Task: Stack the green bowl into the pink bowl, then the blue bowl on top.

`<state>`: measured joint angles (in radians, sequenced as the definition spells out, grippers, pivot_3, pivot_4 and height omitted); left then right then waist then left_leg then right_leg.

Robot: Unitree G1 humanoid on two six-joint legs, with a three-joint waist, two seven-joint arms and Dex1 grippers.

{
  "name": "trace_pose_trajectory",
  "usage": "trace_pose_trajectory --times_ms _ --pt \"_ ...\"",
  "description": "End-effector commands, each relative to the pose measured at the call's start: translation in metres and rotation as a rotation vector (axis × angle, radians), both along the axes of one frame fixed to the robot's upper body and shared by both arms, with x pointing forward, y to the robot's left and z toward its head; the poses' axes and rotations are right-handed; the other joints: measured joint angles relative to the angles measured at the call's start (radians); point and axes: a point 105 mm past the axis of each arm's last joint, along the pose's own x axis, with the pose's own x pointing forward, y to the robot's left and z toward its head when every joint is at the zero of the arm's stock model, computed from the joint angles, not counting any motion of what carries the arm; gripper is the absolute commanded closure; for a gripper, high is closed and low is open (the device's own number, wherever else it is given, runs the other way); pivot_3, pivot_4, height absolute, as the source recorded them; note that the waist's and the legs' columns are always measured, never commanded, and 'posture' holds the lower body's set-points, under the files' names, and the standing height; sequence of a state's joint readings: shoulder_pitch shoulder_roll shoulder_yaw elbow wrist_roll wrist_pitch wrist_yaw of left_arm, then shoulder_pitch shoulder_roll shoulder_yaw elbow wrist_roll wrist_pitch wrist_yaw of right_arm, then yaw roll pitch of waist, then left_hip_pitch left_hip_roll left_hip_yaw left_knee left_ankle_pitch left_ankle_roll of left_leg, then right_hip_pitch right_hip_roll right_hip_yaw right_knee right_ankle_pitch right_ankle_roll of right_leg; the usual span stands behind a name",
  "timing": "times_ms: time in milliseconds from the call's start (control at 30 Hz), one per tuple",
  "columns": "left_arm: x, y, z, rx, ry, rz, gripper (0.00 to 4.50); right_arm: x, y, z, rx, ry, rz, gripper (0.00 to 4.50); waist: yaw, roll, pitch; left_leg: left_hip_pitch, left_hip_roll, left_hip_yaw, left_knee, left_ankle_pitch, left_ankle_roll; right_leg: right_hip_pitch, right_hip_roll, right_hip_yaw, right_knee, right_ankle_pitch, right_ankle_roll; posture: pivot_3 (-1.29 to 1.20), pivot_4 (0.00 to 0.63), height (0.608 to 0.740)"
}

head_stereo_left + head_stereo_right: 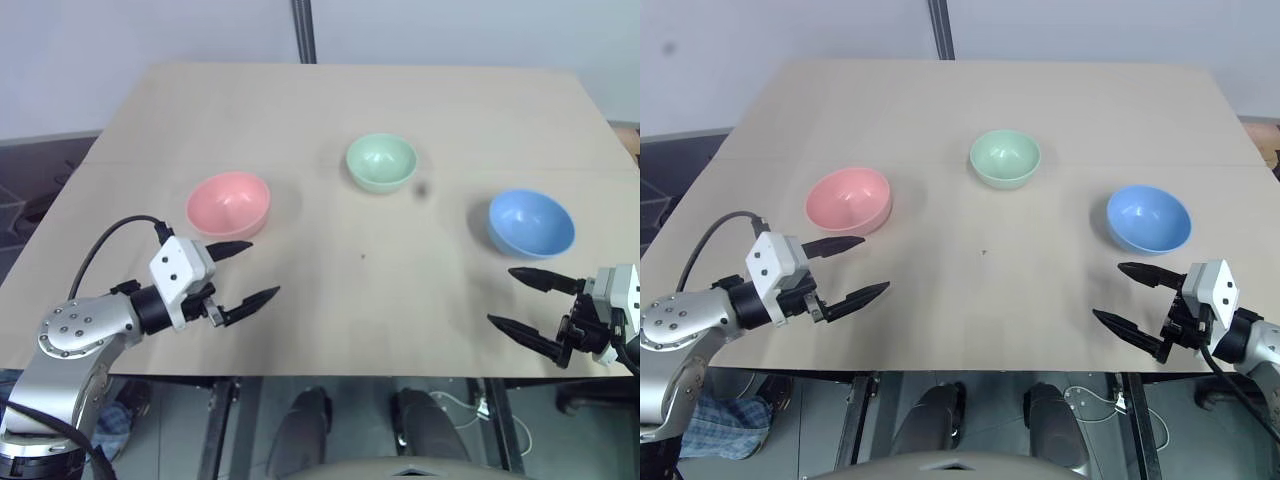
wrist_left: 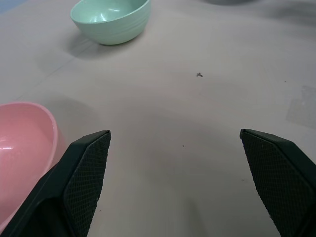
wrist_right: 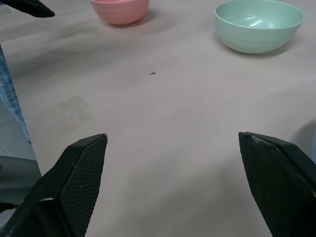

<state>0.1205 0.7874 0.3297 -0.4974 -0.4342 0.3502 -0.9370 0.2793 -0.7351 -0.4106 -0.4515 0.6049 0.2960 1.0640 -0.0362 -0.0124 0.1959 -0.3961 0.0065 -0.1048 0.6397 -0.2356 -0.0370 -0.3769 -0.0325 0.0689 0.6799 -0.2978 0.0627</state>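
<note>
We find all three round, smooth plastic bowls standing upright, mouths upward, with no long axis to report. The salmon-pink bowl sits at the left of the desk, the pale mint-green bowl stands farther back near the middle, and the light sky-blue bowl sits at the right. All three are well apart, none stacked.

We note a pale, matte wooden desk bearing a small dark speck near its centre, with a light wall and a dark vertical post behind it.

We record the left hand spread wide and empty, hovering just in front of the pink bowl. The right hand is likewise spread wide and empty, just in front of the blue bowl.
</note>
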Motion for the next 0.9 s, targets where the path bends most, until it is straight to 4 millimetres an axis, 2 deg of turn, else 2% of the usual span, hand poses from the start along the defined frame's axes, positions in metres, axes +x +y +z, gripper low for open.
trace_pose_trajectory --times_ms 33,733,900 --pt "-0.0016 -0.0052 0.0075 0.013 -0.036 -0.034 0.06 -0.0005 -0.001 0.0075 -0.003 -0.043 0.006 0.0 0.0 0.0 0.0 0.0 0.0 0.0 0.0 0.0 0.0 0.0 0.0 0.0 0.0 0.0 0.0 0.0 0.15 0.74" --pt "0.0008 -0.0061 0.0056 0.018 -0.028 -0.036 0.06 0.0012 -0.0028 0.0084 0.001 -0.051 0.008 0.0 0.0 0.0 0.0 0.0 0.0 0.0 0.001 0.0 0.0 0.0 0.0 0.0 0.0 0.0 0.0 0.0 0.15 0.74" --pt "0.0027 -0.0021 0.004 0.044 -0.027 -0.024 0.06 0.0027 0.0019 0.0123 0.01 -0.068 0.02 0.0 0.0 0.0 0.0 0.0 0.0 0.0 0.001 0.0 0.0 0.0 0.0 0.0 0.001 0.0 0.0 0.0 0.15 0.74"
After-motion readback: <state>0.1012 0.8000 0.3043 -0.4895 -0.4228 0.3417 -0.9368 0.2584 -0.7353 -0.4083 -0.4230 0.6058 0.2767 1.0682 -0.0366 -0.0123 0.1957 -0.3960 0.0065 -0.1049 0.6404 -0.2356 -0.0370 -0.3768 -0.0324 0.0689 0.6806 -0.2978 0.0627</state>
